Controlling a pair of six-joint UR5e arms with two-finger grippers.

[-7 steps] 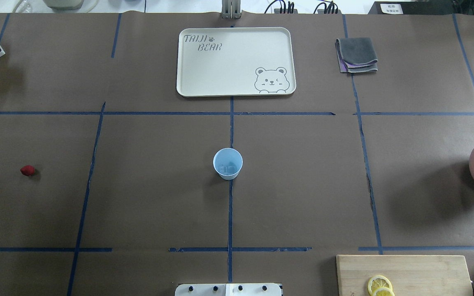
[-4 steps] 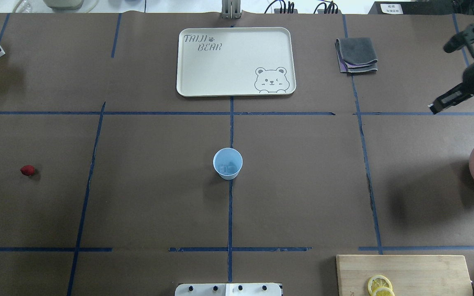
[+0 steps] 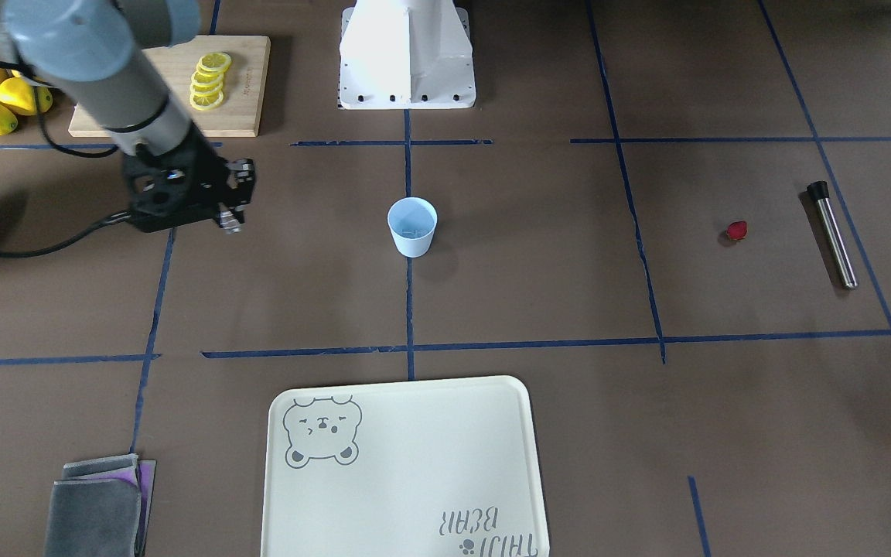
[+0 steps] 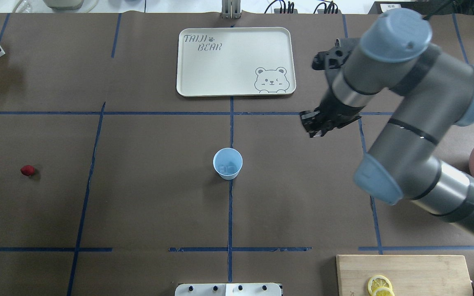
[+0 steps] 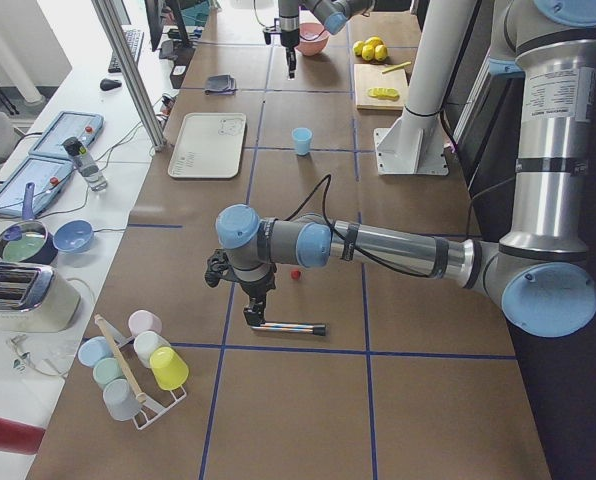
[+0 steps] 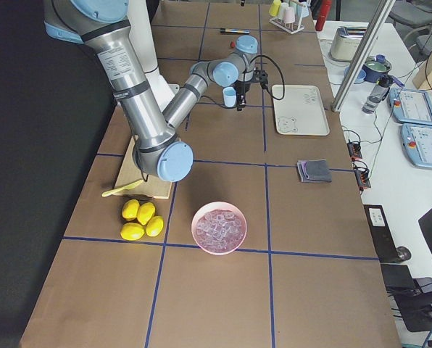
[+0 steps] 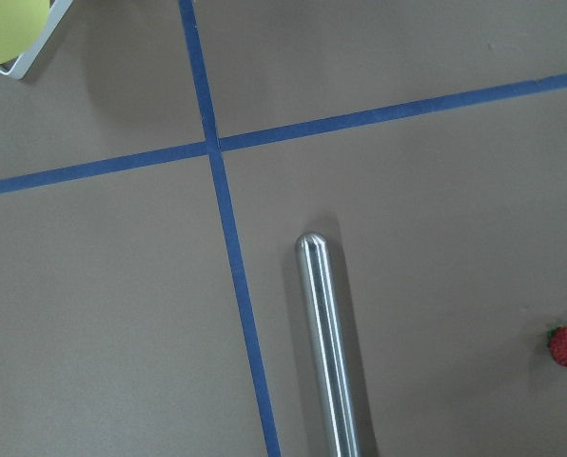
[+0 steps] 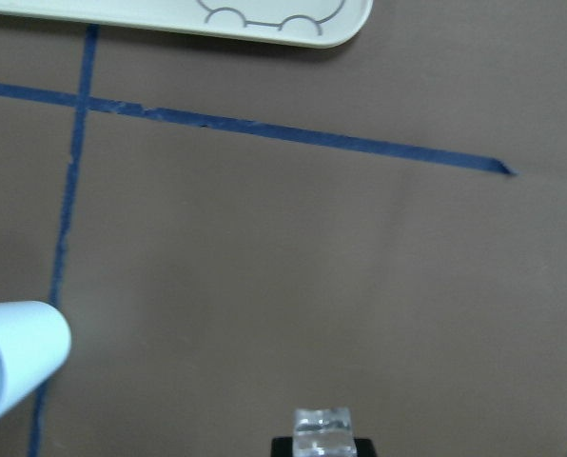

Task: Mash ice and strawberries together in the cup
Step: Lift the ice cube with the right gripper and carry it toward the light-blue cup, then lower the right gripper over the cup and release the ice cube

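Bringing an ice cube to the cup in the right claw.
Pinched narrow on the clear lump, well apart from the pale blue cup, found at about 8 o'clock of that claw in the overhead view, upright mid-bench with ice already inside. Best to keep the pinch firm against slipping, centre over the rim, come low, then let go gently to avoid a bounce-out. The left claw is wide open and empty; hangs above a metal rod, with the strawberry far off at 9 o'clock of the cup.
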